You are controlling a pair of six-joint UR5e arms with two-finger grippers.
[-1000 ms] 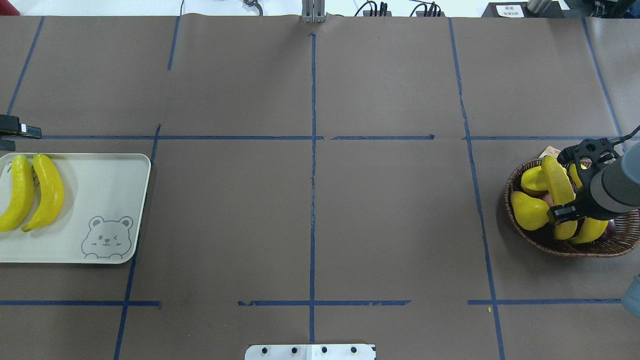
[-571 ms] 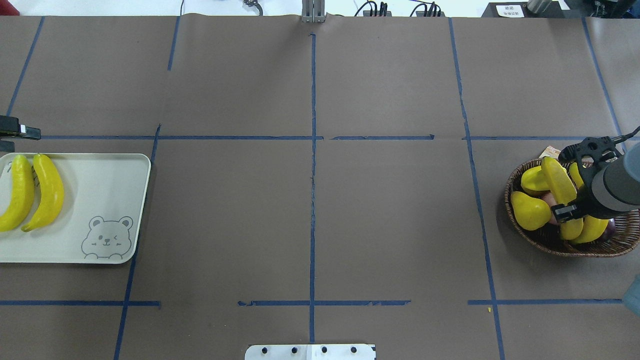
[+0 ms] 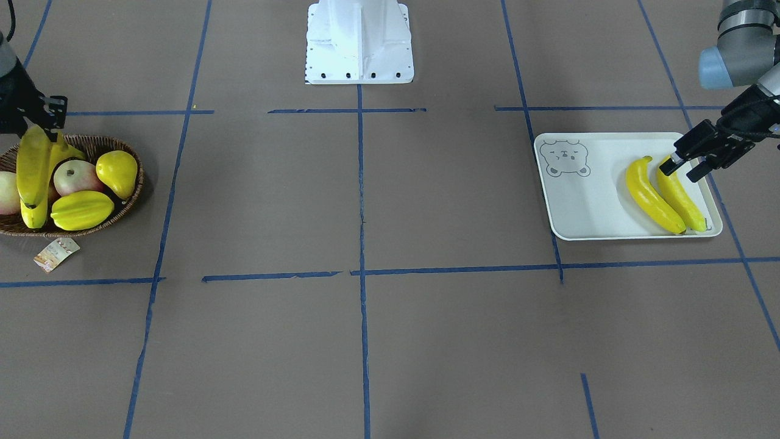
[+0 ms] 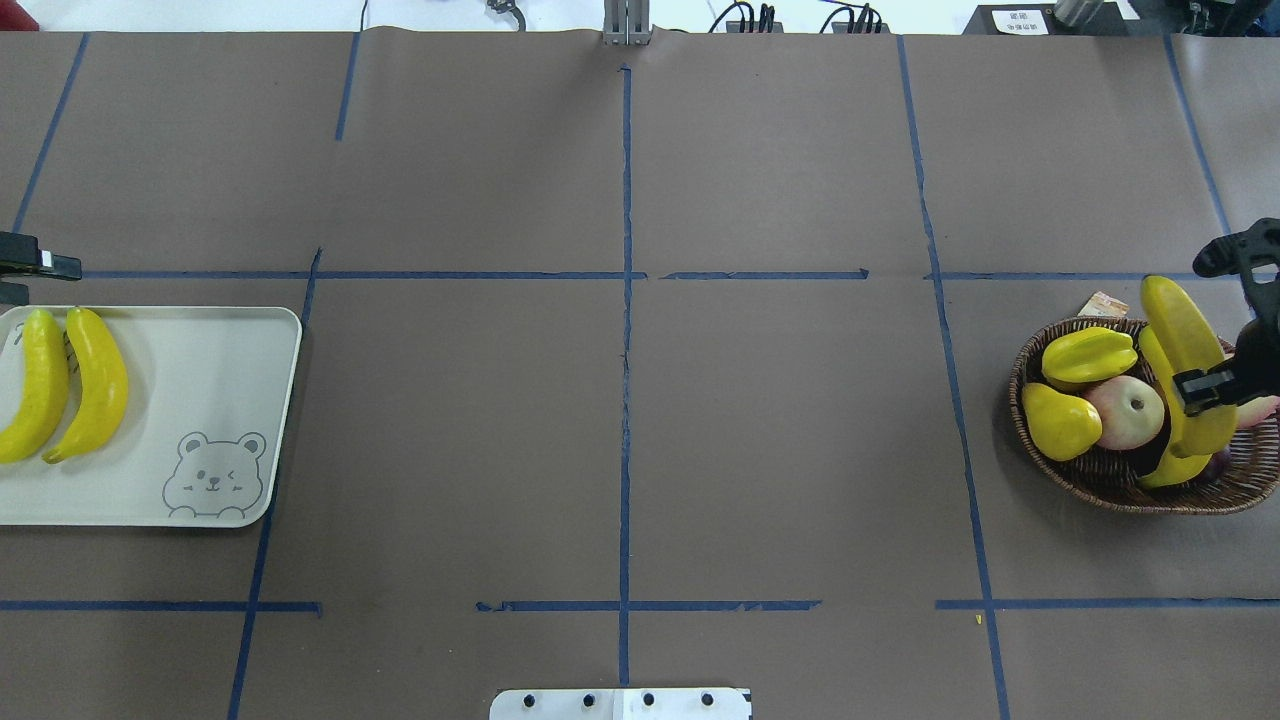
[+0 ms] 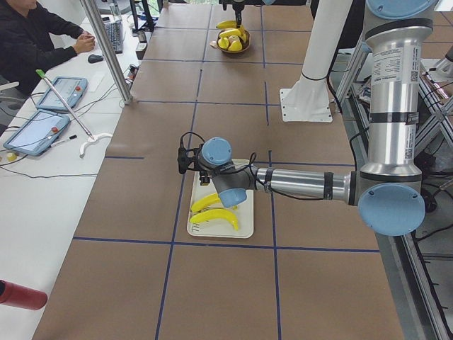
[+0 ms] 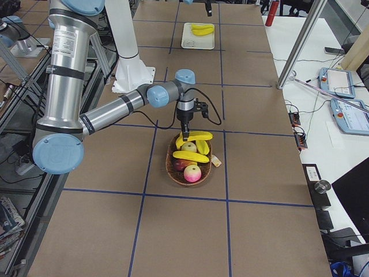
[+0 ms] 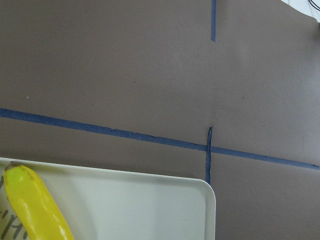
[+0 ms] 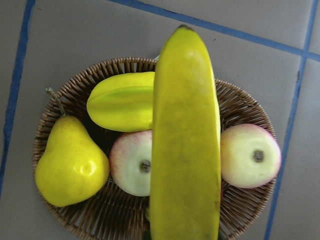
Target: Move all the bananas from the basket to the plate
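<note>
Right at the overhead view's edge the right pincer (image 4: pixel 1225 320) is clipped, its arm lost beyond the frame. The held banana (image 4: pixel 1185 330) is held across the basket (image 4: pixel 1100 485), so the banana beneath (image 4: pixel 1170 467) is mostly covered and one apple (image 4: pixel 1258 408) is reduced to a sliver. A dark purplish shape (image 4: pixel 1216 463) low in the basket, perhaps another fruit, cannot be named. Over on the plate (image 4: pixel 200 340), itself cropped at the view's side, the outer banana (image 4: pixel 30 390) is cut short, and the left pincer (image 4: pixel 35 278) is only partly shown. From the surface's left end, the basket's contents are rendered too small to be sorted.
</note>
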